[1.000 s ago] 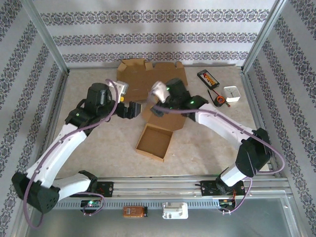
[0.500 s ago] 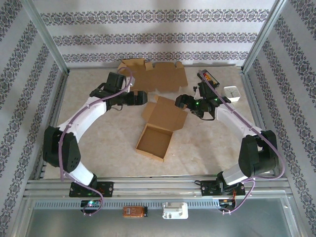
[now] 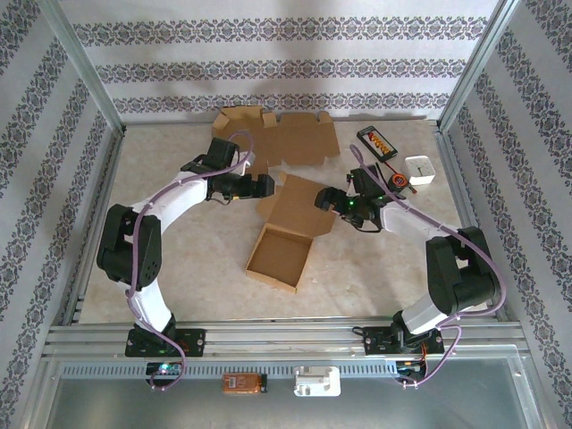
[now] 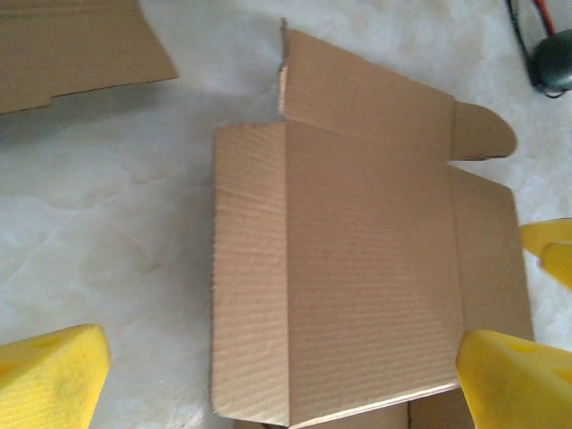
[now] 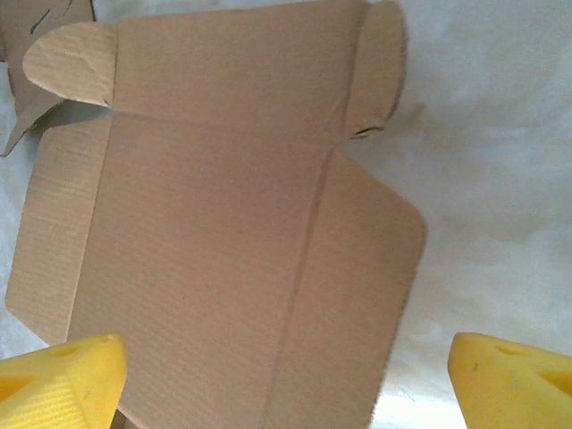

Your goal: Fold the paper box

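Left tool (image 3: 260, 186), right tool (image 3: 323, 198): both spread wide, flanking corrugated brown paper box (image 3: 299, 207).

You are holding both arms bent inward, grippers facing each other.
Your left arm (image 3: 165, 204) is reaching up and rightward from its base, the left gripper (image 3: 262, 186) spreading its jaws wide. Your right arm (image 3: 420, 223) is arching leftward, the right gripper (image 3: 323, 198) gaping likewise, with yellow fingertips (image 5: 63, 375) standing far apart.

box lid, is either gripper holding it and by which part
Nothing is held: the left gripper and right gripper stand open on either side of the box lid.
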You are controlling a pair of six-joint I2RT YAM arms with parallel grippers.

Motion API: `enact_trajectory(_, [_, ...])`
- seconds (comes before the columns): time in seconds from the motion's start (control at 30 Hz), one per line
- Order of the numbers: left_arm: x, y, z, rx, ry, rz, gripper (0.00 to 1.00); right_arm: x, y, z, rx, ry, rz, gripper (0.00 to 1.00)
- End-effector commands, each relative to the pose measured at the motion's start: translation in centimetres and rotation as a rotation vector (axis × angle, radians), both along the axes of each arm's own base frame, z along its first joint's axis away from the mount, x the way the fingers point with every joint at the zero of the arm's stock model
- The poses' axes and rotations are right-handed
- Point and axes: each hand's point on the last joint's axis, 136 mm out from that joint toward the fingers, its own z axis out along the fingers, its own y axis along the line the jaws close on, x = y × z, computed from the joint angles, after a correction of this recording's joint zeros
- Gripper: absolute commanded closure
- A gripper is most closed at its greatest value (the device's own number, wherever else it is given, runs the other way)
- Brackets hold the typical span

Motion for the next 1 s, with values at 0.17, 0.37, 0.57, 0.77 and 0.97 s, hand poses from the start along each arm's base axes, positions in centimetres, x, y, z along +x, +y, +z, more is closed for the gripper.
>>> enact_trajectory(0.17, [-0.3, -2.7, -2.1, -0.126, 0.036, -0.063, 0.01, -0.1, 1.6, -1.2, -0.016, -0.062, 0.001, 0.27])
enact_trajectory(0.37, [-0.7, -3.4, -4.2, -0.153, 0.087, -0.079, 0.14, -0.4, 1.7, -0.6, -0.061, -0.107, 0.003, 0.54])
enact_trajectory(0.57, [-1.3, -4.6, -3.0, -0.304, 0.069, -0.076, 0.44, -0.4, 2.0, -1.0, -0.052, -0.117, -0.003, 0.68])
enact_trajectory(0.77, [-3.0, -2.7, -2.5, -0.194, -0.007, -0.092, 0.48, -0.7, 2.7, 0.3, -0.084, -0.178, 0.013, 0.76])
enact_trajectory(0.97, [-3.2, -2.8, -1.3, -0.202, -0.123, -0.131, 0.59, -1.3, 3.2, 2.0, -0.113, -0.238, 0.040, 0.79])
